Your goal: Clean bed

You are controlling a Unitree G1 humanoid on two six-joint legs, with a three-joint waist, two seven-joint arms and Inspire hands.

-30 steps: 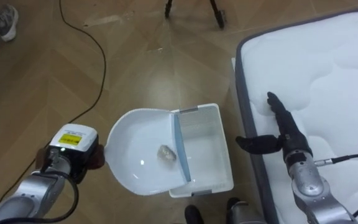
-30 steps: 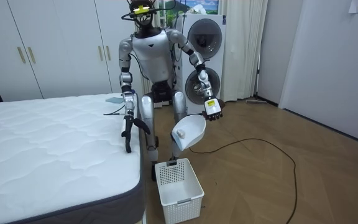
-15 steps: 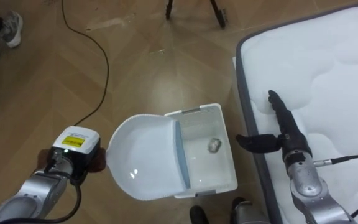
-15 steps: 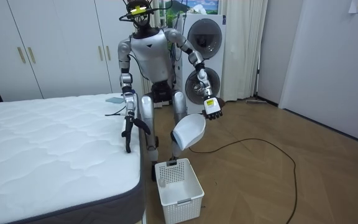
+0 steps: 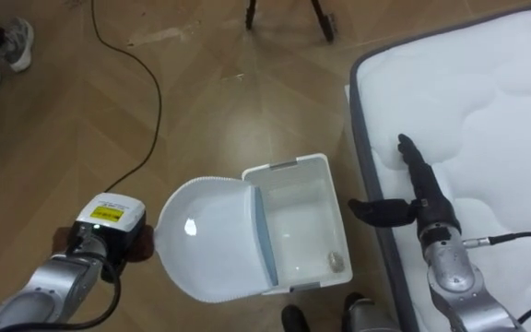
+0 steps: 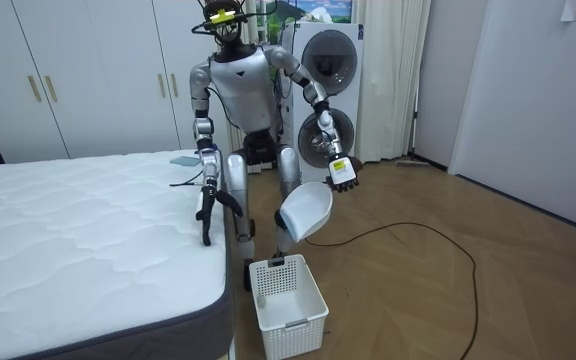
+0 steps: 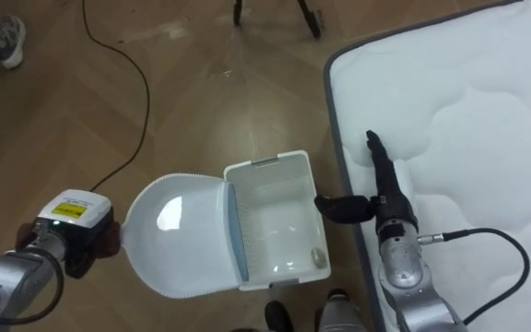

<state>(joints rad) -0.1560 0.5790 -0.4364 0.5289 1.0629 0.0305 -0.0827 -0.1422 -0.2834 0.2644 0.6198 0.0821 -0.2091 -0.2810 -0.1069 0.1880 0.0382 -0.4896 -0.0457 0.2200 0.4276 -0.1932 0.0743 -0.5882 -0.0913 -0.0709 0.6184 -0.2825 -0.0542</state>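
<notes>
Down on the floor, just beside the bed [image 5: 487,120], stands a white basket [image 5: 289,167] — a small crumpled wad [image 5: 336,263] lies in its corner nearest the robot and the bed. The left hand [image 5: 95,242], fingers clamped on the handle, holds a white dustpan [image 5: 210,242] tipped over the basket's left rim. The right hand [image 5: 424,198] is at the bed's edge — fingers straight and together, thumb spread.

Basket [image 5: 289,167] stands on the floor just beside the left edge of the bed [image 5: 487,111], which lies to the robot's right. Dustpan [image 5: 210,244] hangs tilted over the basket's left rim, held at its left end by the left hand [image 5: 100,242]. A small crumpled scrap [image 5: 336,262] lies in the basket's near right corner. Right hand [image 5: 424,198] is at the mattress edge. Washing machine [image 6: 330,70] stands behind the robot.
</notes>
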